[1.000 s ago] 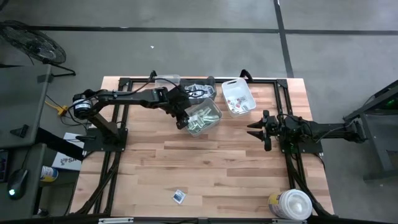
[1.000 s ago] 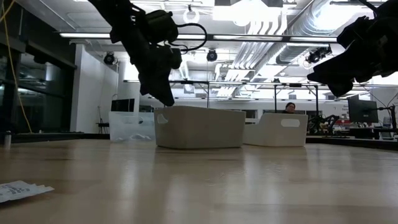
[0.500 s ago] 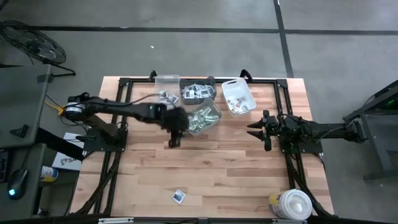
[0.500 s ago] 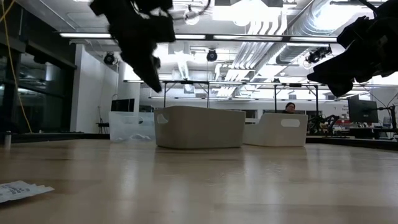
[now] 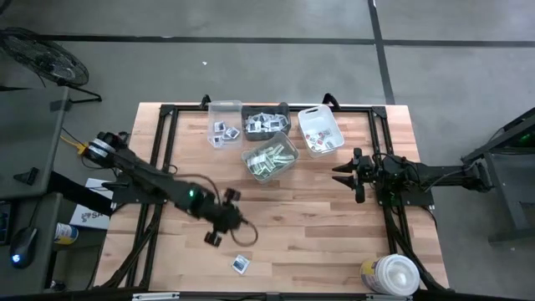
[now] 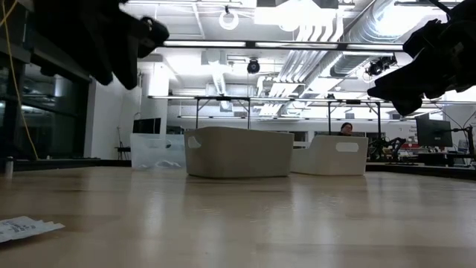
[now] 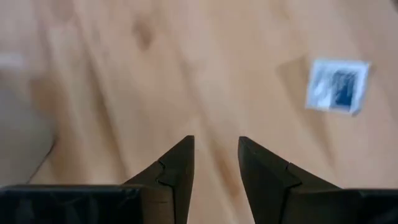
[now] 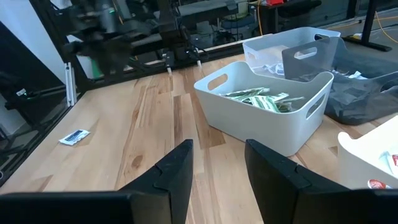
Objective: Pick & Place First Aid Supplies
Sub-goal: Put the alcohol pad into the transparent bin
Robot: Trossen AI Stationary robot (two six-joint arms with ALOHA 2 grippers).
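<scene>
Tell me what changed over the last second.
The left claw left the bin of green-and-white strips and swung across the table toward the loose packet near the front edge, its fingers open and empty. The right claw, the bins and the packet stayed put.

Robotics lab, exposed ceiling ducts [image 6: 327, 30], workbenches [image 6: 357, 119]
</scene>
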